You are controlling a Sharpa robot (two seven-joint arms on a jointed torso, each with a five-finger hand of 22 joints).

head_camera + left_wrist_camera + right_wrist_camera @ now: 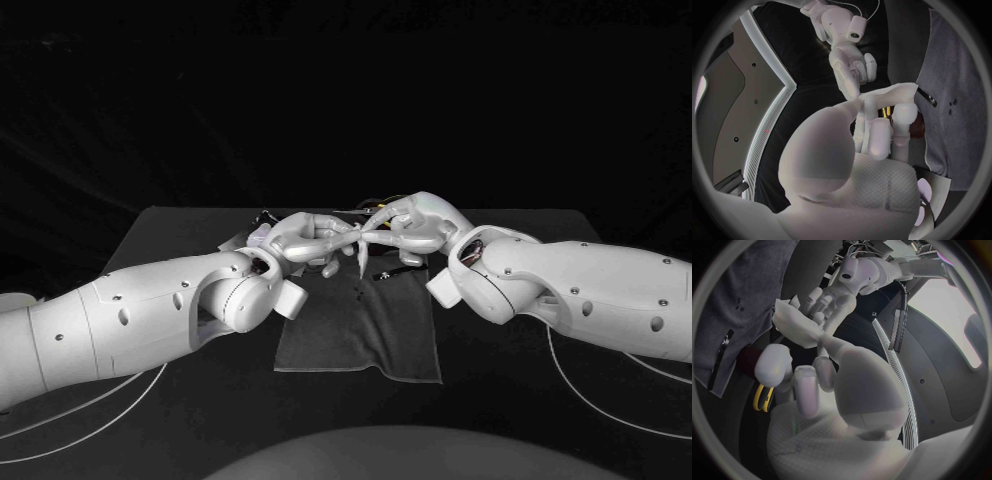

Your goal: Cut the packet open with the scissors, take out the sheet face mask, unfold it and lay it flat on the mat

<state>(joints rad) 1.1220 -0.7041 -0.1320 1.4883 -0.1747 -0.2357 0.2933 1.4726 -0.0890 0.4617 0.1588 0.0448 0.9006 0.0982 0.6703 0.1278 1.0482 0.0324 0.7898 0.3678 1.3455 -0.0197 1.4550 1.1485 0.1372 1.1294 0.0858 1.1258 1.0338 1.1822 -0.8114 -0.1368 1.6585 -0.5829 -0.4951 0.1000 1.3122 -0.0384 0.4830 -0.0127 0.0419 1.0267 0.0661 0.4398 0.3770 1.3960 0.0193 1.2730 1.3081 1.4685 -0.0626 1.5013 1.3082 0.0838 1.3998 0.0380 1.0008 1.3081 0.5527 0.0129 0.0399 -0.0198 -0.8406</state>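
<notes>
Head view, and the left hand [306, 240] and right hand [411, 226] meet above the grey mat [361, 335], each pinching the crumpled white sheet mask [795, 327] between them, so cutting and extraction look done, unfolding and laying flat to come

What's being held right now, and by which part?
The white sheet mask, above the mat: the left hand and the right hand each pinch it at an edge; which edges cannot be told.
</notes>
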